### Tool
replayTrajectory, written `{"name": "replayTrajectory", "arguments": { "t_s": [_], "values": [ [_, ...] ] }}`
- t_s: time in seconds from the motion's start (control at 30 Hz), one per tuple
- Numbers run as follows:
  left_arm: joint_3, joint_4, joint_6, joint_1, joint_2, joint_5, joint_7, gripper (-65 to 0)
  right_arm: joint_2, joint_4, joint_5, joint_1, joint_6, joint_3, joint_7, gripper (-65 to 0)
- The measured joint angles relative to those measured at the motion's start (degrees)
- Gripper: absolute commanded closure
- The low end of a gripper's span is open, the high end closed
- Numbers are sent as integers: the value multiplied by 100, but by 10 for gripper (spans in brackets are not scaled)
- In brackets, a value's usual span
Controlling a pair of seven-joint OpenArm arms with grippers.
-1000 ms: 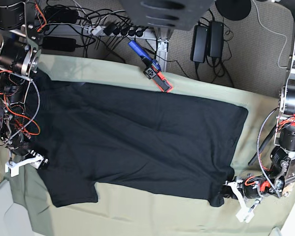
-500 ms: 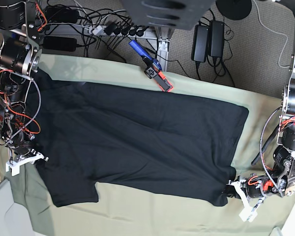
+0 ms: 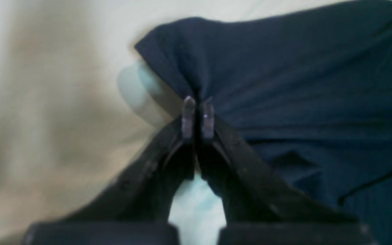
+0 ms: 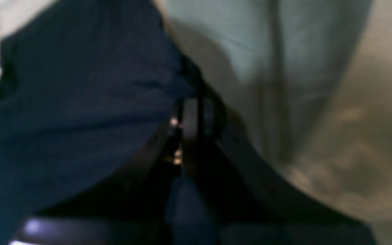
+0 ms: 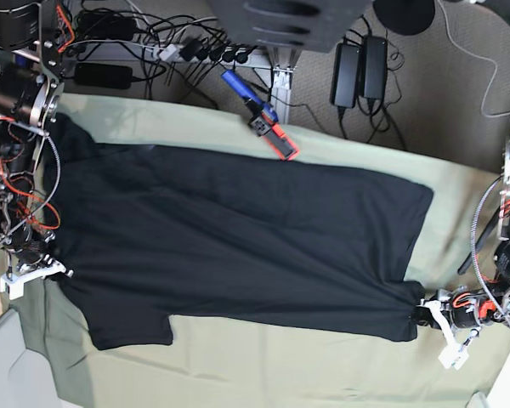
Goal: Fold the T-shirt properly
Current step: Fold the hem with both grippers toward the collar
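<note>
One black T-shirt (image 5: 238, 242) lies spread on one table (image 5: 238, 374) draped in pale green cloth. Two tools are at work: the left tool (image 5: 423, 314) at the right edge, the right tool (image 5: 55, 269) at the left edge. One blue-and-red handheld device (image 5: 261, 116) rests on the far edge.

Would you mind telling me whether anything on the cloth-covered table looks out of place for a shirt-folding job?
Yes: an orange and blue tool lies on the far edge of the green cloth, just beyond the T-shirt. It has no evident part in folding. The shirt itself lies flat and looks undamaged.
</note>
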Motion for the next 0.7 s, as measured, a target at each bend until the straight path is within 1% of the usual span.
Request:
{"name": "replayTrajectory", "arguments": {
  "t_s": [0.17, 0.2, 0.27, 0.37, 0.6, 0.7],
  "values": [
    [2, 7, -22, 70, -39, -417, 315, 0, 284, 221, 487, -52, 20, -4, -365, 0],
    [2, 7, -22, 83, -50, -487, 448, 0, 319, 289, 551, -92, 83, -4, -415, 0],
    [2, 24, -22, 116, -92, -713, 680, 0, 376, 431, 678, -210, 103, -9, -570, 0],
    [2, 203, -22, 216, -157, -981, 966, 0, 446, 763, 763, -511, 127, -17, -610, 0],
    [7, 1539, -20, 802, -520, -1598, 1580, 0, 551, 1569, 807, -1248, 140, -17, -625, 0],
    [7, 2009, -20, 1005, -584, -1698, 1650, 0, 581, 1755, 817, -1497, 138, -17, -621, 0]
  ]
}}
